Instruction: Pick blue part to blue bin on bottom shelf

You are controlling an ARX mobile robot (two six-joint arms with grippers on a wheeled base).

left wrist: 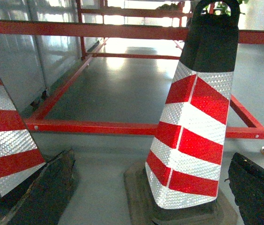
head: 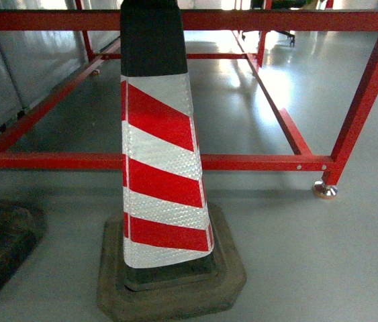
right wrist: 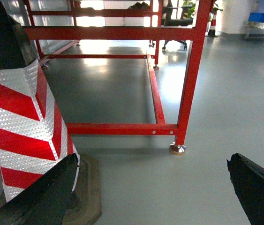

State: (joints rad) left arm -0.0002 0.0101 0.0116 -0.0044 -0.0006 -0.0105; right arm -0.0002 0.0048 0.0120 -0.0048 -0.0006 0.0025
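Neither blue part nor blue bin showed; only a striped traffic cone and red frame did. Both claws stood wide, empty. I judged steering round the cone best.

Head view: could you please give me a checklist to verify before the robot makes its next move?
1. Is the blue part in view: not ok, no view shows it.
2. Are the blue bin and bottom shelf in view: not ok, neither is shown.
3. Path ahead free: not ok, the striped cone stands directly in front, with the red frame behind it.
4. Is the left gripper open and empty: ok.
5. Is the right gripper open and empty: ok.
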